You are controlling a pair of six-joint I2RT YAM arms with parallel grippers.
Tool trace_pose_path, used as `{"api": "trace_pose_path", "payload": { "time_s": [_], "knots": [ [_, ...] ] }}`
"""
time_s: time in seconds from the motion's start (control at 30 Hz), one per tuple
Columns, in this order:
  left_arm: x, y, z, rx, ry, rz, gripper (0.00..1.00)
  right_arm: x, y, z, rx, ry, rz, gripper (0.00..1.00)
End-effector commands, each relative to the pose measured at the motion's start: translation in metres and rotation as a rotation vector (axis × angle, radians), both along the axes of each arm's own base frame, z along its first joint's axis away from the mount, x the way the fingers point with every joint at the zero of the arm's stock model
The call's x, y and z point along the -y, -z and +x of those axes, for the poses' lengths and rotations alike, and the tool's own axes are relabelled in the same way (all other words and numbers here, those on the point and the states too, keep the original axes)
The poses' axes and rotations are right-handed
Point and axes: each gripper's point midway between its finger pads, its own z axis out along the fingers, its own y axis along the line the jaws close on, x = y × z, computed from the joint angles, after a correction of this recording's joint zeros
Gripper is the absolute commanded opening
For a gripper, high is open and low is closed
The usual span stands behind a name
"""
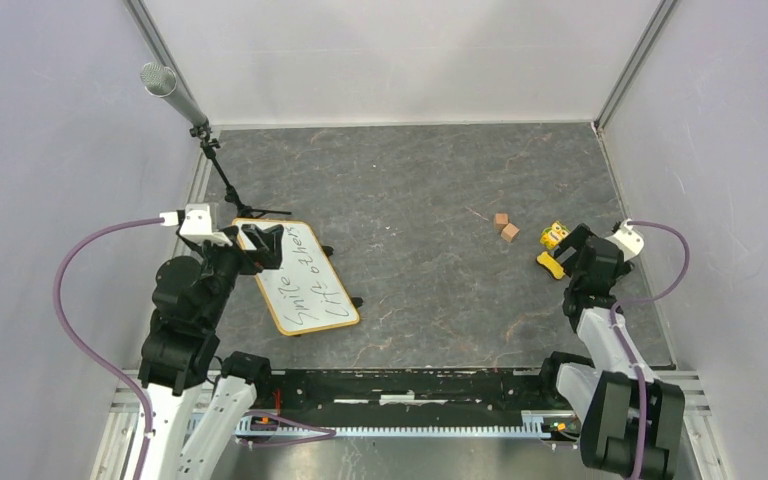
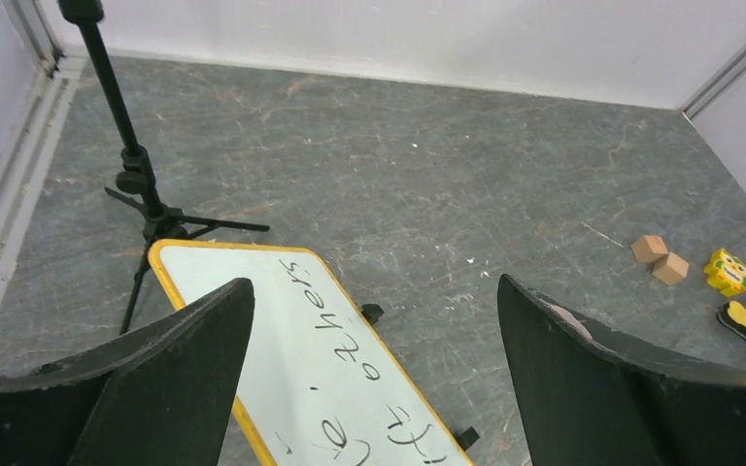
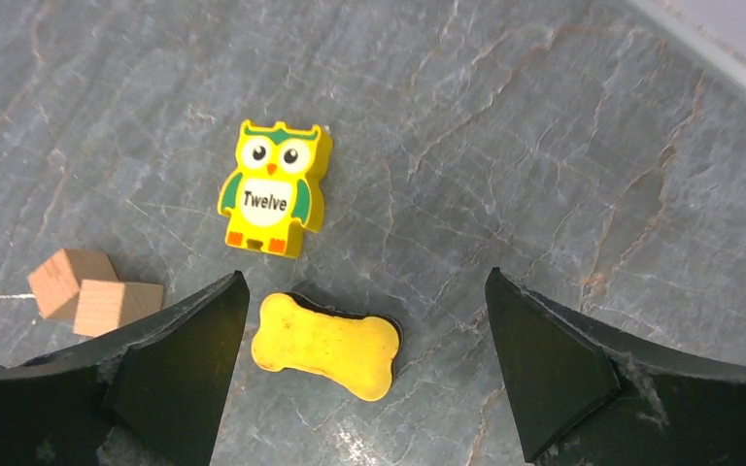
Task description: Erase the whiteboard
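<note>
Barely started: whiteboard (image 1: pixel 300 280) full of marker writing, nothing wiped yet. Right gripper (image 3: pixel 364 282) spread wide just above the yellow eraser (image 3: pixel 325 345). Left gripper (image 2: pixel 374 291) spread too, empty.

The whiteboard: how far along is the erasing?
Nothing looks erased: the whiteboard carries black handwriting. In hand: the right gripper hangs open above a yellow bone-shaped pad, likely the eraser; the left gripper is open over the board. Remaining: grasping the pad and wiping everything.
</note>
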Motion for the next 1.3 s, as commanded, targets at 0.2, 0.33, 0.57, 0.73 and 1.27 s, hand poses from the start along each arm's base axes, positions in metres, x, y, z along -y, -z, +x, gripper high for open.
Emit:
{"api": "trace_pose_path", "payload": {
  "time_s": [0.2, 0.33, 0.57, 0.73, 1.27],
  "knots": [
    [0.002, -0.013, -0.004, 0.088, 0.02, 0.065, 1.0, -0.018, 0.013, 0.029, -0.001, -0.14, 0.142, 0.98],
    [0.004, -0.01, -0.006, 0.082, 0.029, 0.065, 1.0, -0.036, 0.021, 0.037, -0.025, -0.264, 0.166, 0.98],
    [0.012, -0.006, -0.007, 0.069, 0.063, 0.062, 1.0, -0.059, 0.033, 0.028, -0.072, -0.354, 0.215, 0.98],
    [0.013, -0.003, -0.006, 0.06, 0.069, 0.062, 1.0, -0.1, 0.032, 0.02, -0.126, -0.521, 0.229, 0.98],
    [0.019, 0.008, 0.0, 0.009, 0.095, 0.057, 1.0, -0.081, 0.028, 0.014, -0.338, -0.394, -0.076, 0.96]
  ]
}}
